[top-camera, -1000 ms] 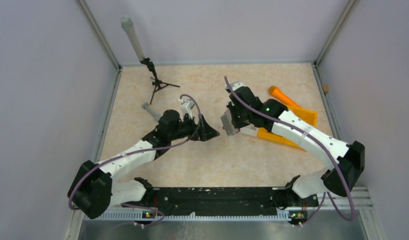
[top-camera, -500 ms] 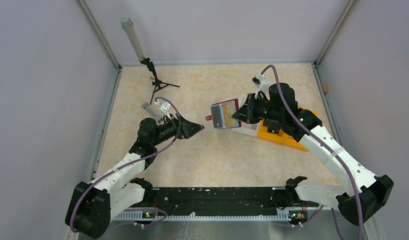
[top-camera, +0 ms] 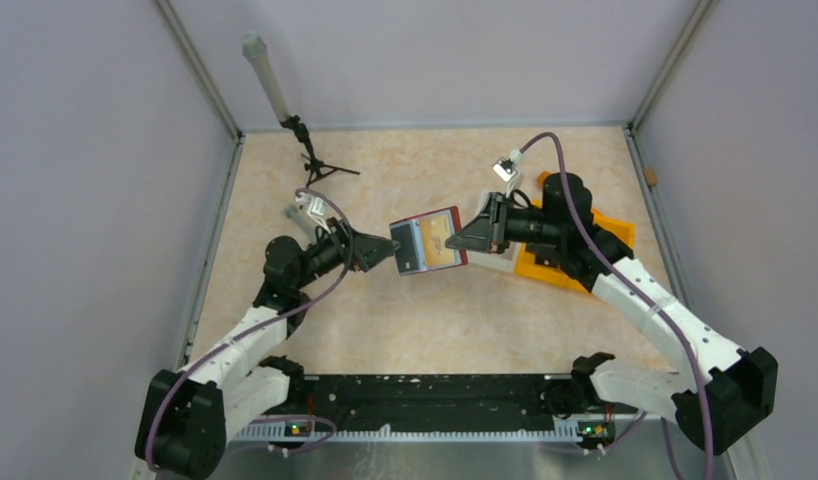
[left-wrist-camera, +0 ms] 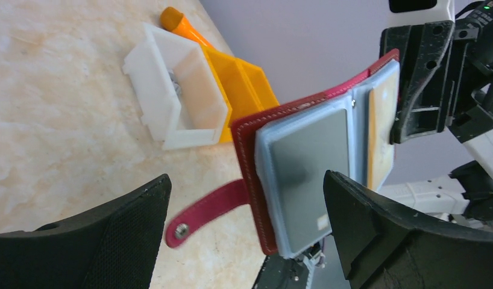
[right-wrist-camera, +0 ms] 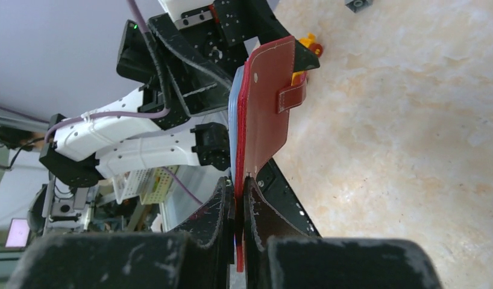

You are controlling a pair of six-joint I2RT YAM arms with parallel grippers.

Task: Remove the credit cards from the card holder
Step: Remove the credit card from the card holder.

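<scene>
The card holder (top-camera: 426, 243) hangs open in mid-air over the table's middle, its dark red cover (right-wrist-camera: 268, 108) outward. My right gripper (top-camera: 465, 240) is shut on its right edge, the fingers (right-wrist-camera: 223, 198) pinching the red leather. Facing the left wrist view, a grey-silver credit card (left-wrist-camera: 307, 162) sits in the near clear sleeve and a tan-yellow credit card (left-wrist-camera: 383, 129) in the far one. The strap tab (left-wrist-camera: 202, 211) dangles below. My left gripper (left-wrist-camera: 247, 180) stands wide open at the holder's left end, the grey card's edge between its fingers; whether they touch it I cannot tell.
A white square tray (left-wrist-camera: 178, 90) and an orange two-compartment tray (left-wrist-camera: 244, 78) lie on the table to the right of the holder, under my right arm (top-camera: 635, 290). A small black tripod (top-camera: 310, 165) with a grey stick stands at the back left. Walls enclose the table.
My right arm has carried the open card holder left, towards the table's middle. My left arm drew back to the left and its jaws stayed wide open, now meeting the holder's left end.
</scene>
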